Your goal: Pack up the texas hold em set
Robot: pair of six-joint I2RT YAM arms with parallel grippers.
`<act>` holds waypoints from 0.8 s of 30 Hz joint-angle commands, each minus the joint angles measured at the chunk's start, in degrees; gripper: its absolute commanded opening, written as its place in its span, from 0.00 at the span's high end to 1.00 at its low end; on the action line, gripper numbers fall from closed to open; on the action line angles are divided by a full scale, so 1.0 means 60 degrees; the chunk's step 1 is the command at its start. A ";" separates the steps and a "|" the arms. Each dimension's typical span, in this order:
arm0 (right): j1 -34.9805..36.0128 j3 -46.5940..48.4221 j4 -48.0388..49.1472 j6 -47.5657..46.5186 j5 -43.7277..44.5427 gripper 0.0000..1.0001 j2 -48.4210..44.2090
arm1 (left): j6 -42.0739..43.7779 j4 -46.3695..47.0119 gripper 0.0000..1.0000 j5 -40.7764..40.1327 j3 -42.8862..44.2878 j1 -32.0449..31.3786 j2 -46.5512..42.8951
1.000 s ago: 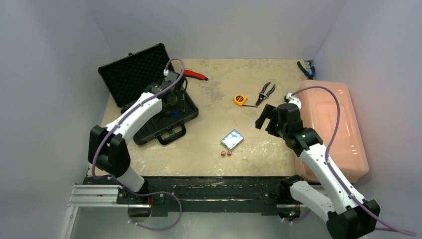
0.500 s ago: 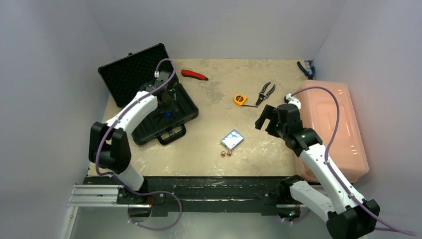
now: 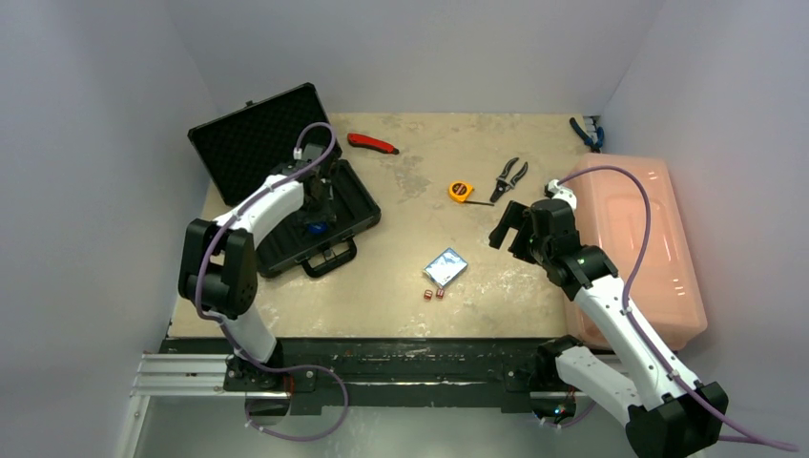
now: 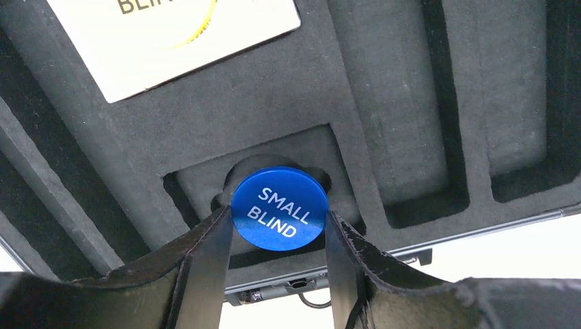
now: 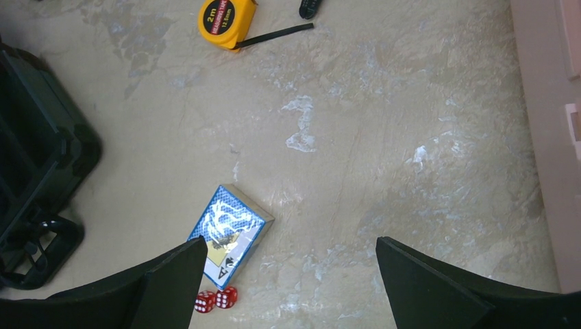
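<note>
The blue disc (image 4: 279, 208), lettered SMALL BLIND in white, is pinched in the left claw (image 4: 277, 216) at a round foam pocket of the open black case (image 3: 250, 143). A second ago that claw was nearer the case's far edge. The right claw (image 5: 289, 244) gapes wide above the worktop (image 5: 384, 137), unmoved.

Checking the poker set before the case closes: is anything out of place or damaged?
Nothing looks damaged. The blue card deck and two red dice lie loose on the table, outside the black case. The yellow tape measure has its black wrist strap lying out.
</note>
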 commanded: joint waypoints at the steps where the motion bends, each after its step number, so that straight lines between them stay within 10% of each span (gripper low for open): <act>1: 0.0034 -0.0016 0.0214 -0.0025 0.0091 0.01 0.0063 | 0.0200 0.0423 0.69 0.0033 -0.0062 0.0151 0.0111; 24: 0.0028 -0.0090 0.0407 -0.0118 0.0078 0.01 0.0344 | -0.0906 0.0327 0.70 -0.0220 -0.0135 0.0321 0.0577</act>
